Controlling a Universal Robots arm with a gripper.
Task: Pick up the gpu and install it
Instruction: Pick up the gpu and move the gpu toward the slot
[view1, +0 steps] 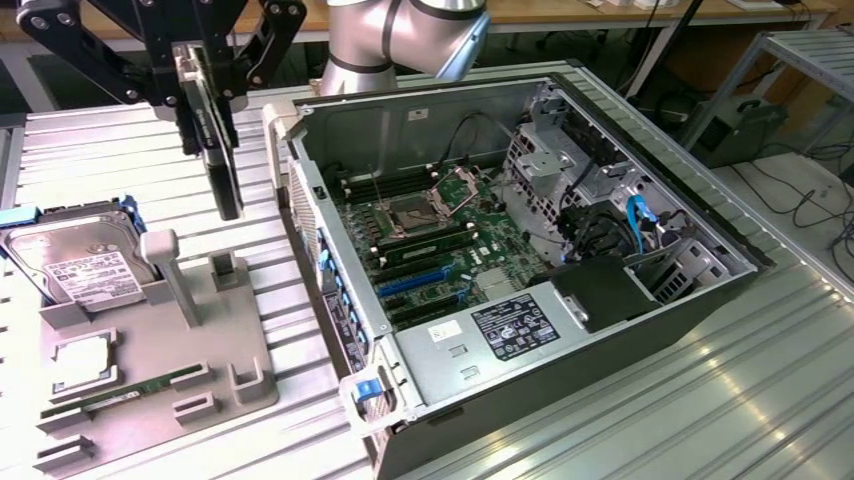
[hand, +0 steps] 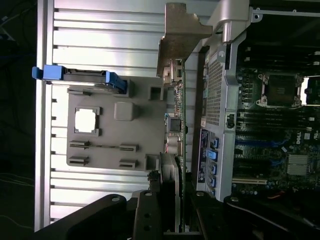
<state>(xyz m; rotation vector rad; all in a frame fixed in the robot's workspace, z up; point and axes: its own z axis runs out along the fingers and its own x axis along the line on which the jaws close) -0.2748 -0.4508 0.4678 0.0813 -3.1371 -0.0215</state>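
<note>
The gpu (view1: 224, 165) hangs on edge in the air, a thin dark card with its long side pointing down. My gripper (view1: 207, 75) is shut on its upper end, above the grey holder tray (view1: 147, 370) and to the exterior view's left of the open computer case (view1: 400, 110). In the wrist view the gpu (hand: 176, 125) runs edge-on away from my gripper (hand: 175, 212), with its silvery bracket (hand: 177, 35) at the far end. It hangs over the gap between the tray (hand: 110, 150) and the case wall (hand: 220, 85). The motherboard (view1: 441, 240) lies exposed inside, with blue slots (view1: 420, 285).
On the tray sit a silver hard drive (view1: 80, 260) in a blue frame, a square processor (view1: 80, 355) and a narrow green memory stick (view1: 127, 390). The case holds cables (view1: 634, 225), a drive cage (view1: 561, 150) and a black shroud (view1: 607, 290). Ribbed metal tabletop (view1: 747, 380) lies all around.
</note>
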